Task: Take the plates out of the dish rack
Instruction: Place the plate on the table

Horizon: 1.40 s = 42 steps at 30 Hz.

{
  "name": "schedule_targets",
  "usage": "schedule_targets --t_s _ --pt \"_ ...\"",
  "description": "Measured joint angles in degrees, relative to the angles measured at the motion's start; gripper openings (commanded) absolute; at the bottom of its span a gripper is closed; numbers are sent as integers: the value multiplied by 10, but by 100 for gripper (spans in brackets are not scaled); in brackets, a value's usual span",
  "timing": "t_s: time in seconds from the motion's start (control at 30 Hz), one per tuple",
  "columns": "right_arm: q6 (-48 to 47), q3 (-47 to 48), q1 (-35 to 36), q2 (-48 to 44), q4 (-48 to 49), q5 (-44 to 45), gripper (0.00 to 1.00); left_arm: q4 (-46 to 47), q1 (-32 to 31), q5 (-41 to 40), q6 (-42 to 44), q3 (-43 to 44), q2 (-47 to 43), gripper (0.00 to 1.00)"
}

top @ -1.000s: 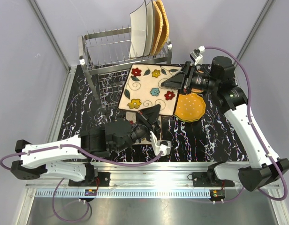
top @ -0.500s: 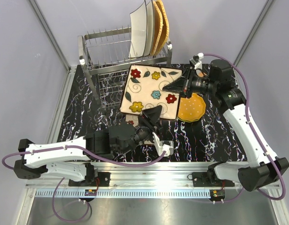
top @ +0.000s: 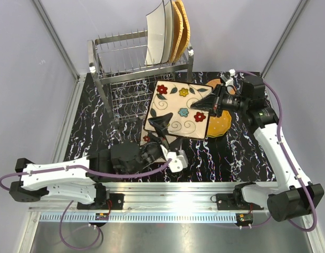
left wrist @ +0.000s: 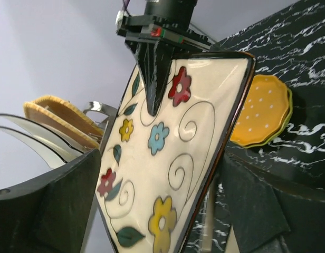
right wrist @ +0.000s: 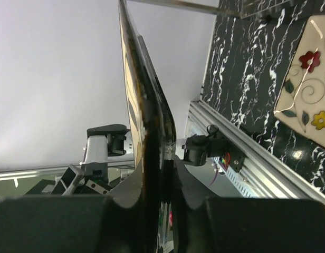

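Aloft, floral plate (tilted), right jaws clamped

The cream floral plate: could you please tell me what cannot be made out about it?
- Top view: the right gripper covers one edge of the cream floral plate, which hides part of the orange dotted plate.
- Right wrist view: edge-on, face unseen.
- Left wrist view: frame cuts off its lower end.

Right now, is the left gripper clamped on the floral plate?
No, the left gripper has its jaws wide apart around the floral plate edge; only the right gripper pinches it.
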Motion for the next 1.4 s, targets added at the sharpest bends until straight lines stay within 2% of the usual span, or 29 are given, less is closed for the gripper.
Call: schedule_targets --t_s 0.1,0.3,0.47,0.9,1.23,1.4 --pt "-9 -12 -13 -5 9 0 0 0 -1 -3 -43 -20 -35 99" --pt "-59 -68 -38 -9 25 2 0 3 -1 -23 -124 -30 -129 99" --pt "-90 -111 -42 -9 35 2 0 -17 -1 -37 -173 -30 -171 99" --pt "-177 -183 -41 -7 62 0 0 -82 -1 -126 -251 -24 -187 99" --pt "-182 -221 -12 43 163 3 0 -82 3 -238 -331 5 -178 99" --pt "-174 -232 22 79 233 8 0 -94 47 -251 -389 24 -162 99"
